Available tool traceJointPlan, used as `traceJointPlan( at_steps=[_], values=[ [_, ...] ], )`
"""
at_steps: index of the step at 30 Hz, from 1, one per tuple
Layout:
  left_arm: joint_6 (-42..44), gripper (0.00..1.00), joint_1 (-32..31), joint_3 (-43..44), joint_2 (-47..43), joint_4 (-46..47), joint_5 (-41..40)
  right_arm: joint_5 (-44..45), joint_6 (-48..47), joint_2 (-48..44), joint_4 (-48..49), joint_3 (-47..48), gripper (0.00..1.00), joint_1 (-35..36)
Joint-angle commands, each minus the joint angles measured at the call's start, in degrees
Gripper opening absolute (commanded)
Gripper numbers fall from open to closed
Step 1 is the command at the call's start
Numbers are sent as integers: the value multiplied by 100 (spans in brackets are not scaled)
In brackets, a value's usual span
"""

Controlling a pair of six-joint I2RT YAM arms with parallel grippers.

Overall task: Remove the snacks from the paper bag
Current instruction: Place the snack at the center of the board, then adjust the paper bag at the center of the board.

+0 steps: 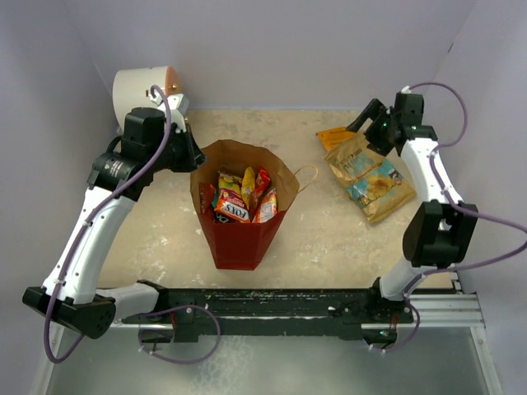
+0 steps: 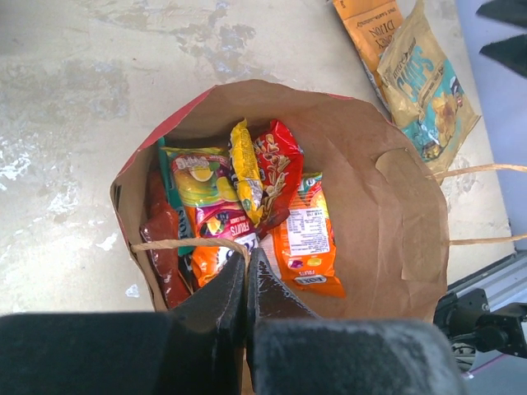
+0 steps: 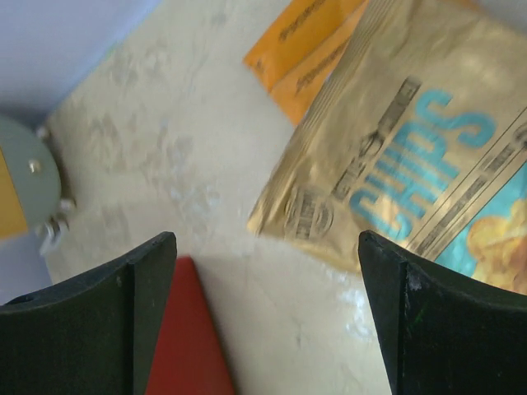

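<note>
The paper bag (image 1: 243,239), red outside and brown inside, stands open mid-table. Several snacks (image 1: 243,197) stand inside it. In the left wrist view they are a dark red packet (image 2: 160,239), a yellow one (image 2: 245,173), a red one (image 2: 280,164) and an orange candy pack (image 2: 309,239). My left gripper (image 2: 245,265) is shut on the bag's near string handle (image 2: 181,243), at the bag's left rim (image 1: 198,164). A tan-gold chips bag (image 1: 370,177) and an orange flat packet (image 1: 336,136) lie on the table at the back right. My right gripper (image 3: 268,247) hangs open and empty above them (image 1: 358,123).
A white cylinder with an orange face (image 1: 144,86) stands at the back left, behind the left arm. The bag's other string handle (image 1: 306,177) hangs out to the right. Grey walls close the table on three sides. A metal rail (image 1: 288,304) runs along the near edge.
</note>
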Motion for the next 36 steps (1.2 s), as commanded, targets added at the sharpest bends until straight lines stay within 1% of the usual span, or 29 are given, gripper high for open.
traceJointPlan(
  at_steps=[1,5,7,9,12,15,18,20,22,24,27,29,30,34,36],
  values=[
    [-432,4,21,-77,-138,473,117,-515,-692,-674,-26,-583,93,555],
    [-744,8,26,-125,-110,504,245,-1016,-965,-951,-312,-606,93,1391],
    [-889,9,25,-149,-100,536,317,-1186,-937,-1127,-427,-525,93,1843],
    [-1091,10,26,-112,-72,500,293,-1321,-752,-1366,-482,-450,93,2094],
    [-1422,10,27,21,-7,443,304,-1633,-323,-1798,-385,-474,92,2175],
    [-1648,10,28,36,15,448,346,-1786,-205,-2102,-444,-618,91,2258],
    [-1747,7,30,134,73,379,386,-1851,-435,-2205,-1070,-621,91,2313],
    [-1784,4,32,203,115,289,370,-1687,-684,-2350,-1466,-720,91,2323],
    [-1848,2,30,230,129,246,342,-1470,-985,-2482,-1718,-840,88,2323],
    [-1896,0,32,275,113,241,328,-1370,-1177,-2559,-1857,-936,80,2323],
    [-1904,0,32,384,108,236,318,-1660,-1364,-2511,-1907,-889,69,2323],
    [-1880,0,34,465,93,148,326,-1931,-1338,-2441,-1788,-911,49,2332],
    [-1859,0,29,494,96,114,354,-2031,-1329,-2394,-1755,-905,41,2332],
    [-1673,0,33,567,71,-109,689,-2262,-1271,-2237,-1744,-810,14,2400],
    [-1576,0,35,751,133,-379,675,-2399,-1201,-2202,-1630,-829,5,2520]
  ],
)
